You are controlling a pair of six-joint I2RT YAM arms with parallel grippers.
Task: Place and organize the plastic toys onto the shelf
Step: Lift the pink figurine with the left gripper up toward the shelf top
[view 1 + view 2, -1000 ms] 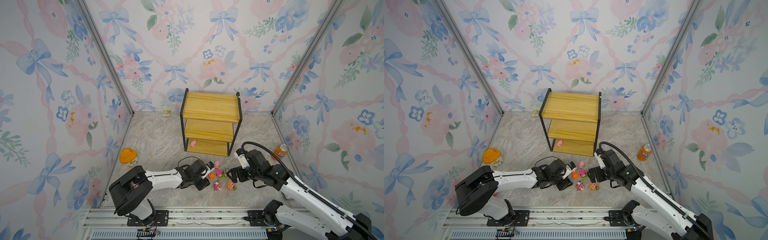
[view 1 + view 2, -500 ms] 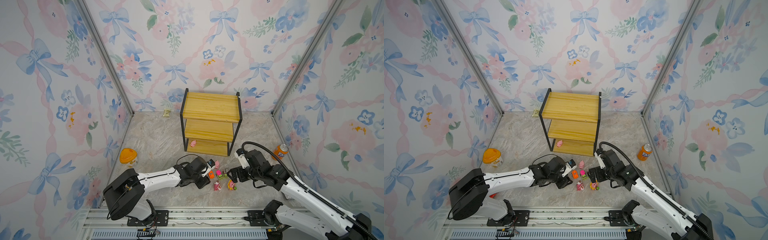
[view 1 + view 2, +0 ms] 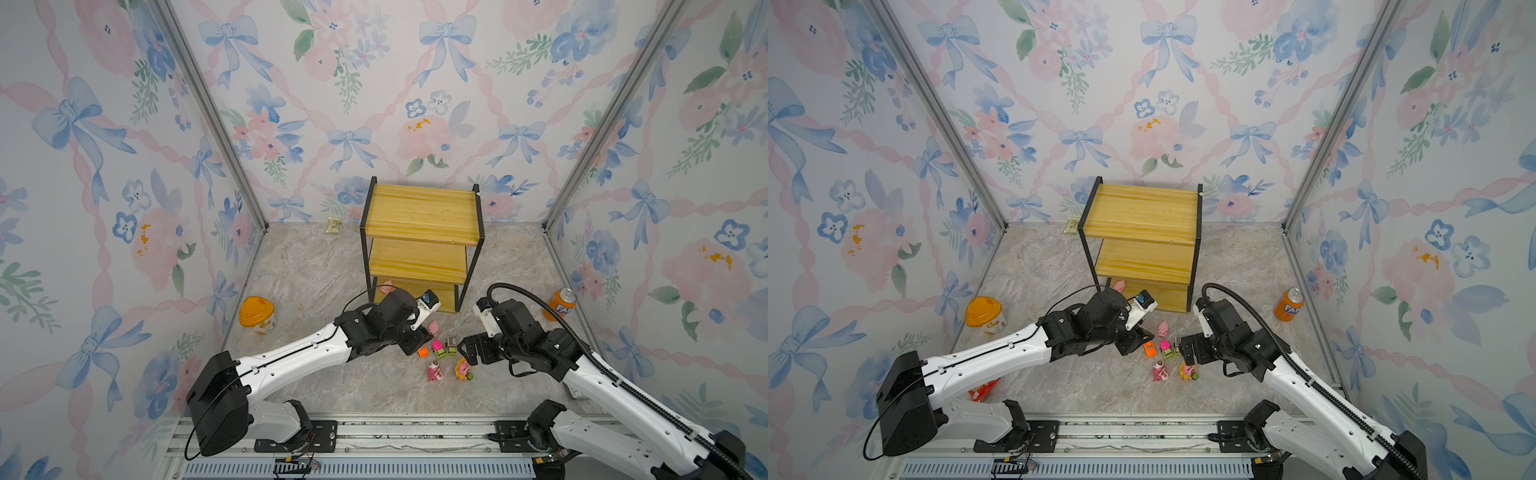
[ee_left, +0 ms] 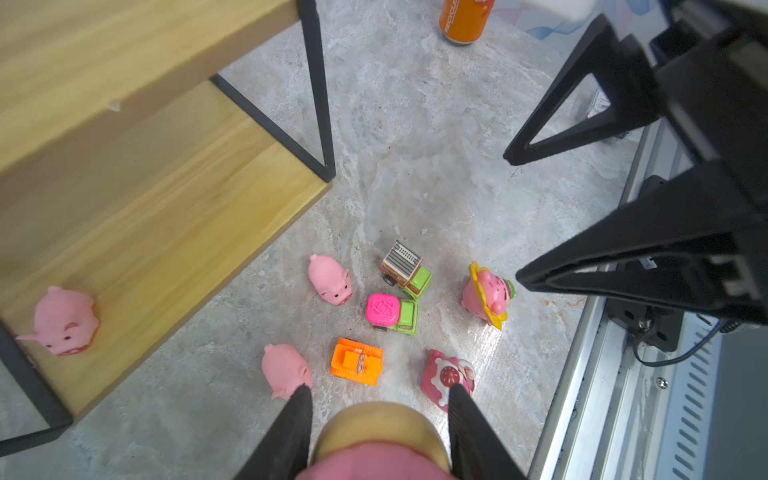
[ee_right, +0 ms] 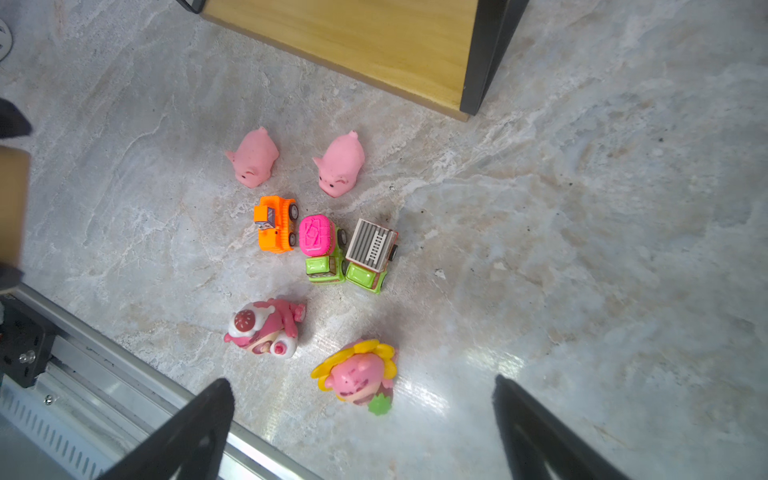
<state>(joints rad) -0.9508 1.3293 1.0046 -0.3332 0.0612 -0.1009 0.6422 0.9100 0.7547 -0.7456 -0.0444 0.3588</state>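
Because the shelf [image 3: 422, 214] has low gaps between its yellow boards and a thin black frame post [image 4: 320, 95] at the corner nearest the toys, it is the likeliest thing to be struck. An arm reaching for a lower board could clip that post or the board edge above.

The two arms come next. The left gripper [image 4: 380, 399] is closed narrowly on a rounded pink and tan figurine [image 4: 380, 436], held above the floor near the front of the bottom board. The right gripper [image 5: 361, 384] hangs with its jaws spread wide over the flower-hatted figurine [image 5: 357, 378] and holds nothing. The two work near one another, so a careless swing could bring them together.

The held figurine looks smooth and rounded, and a bump might squeeze it out of the fingers. Below, the three cars [image 5: 318, 237] sit bunched close beside the right gripper's target, so wide jaws coming down could roll one away. Smallest of all, a pig [image 4: 64, 320] lies near the bottom board's corner, where an incoming toy might push it off.
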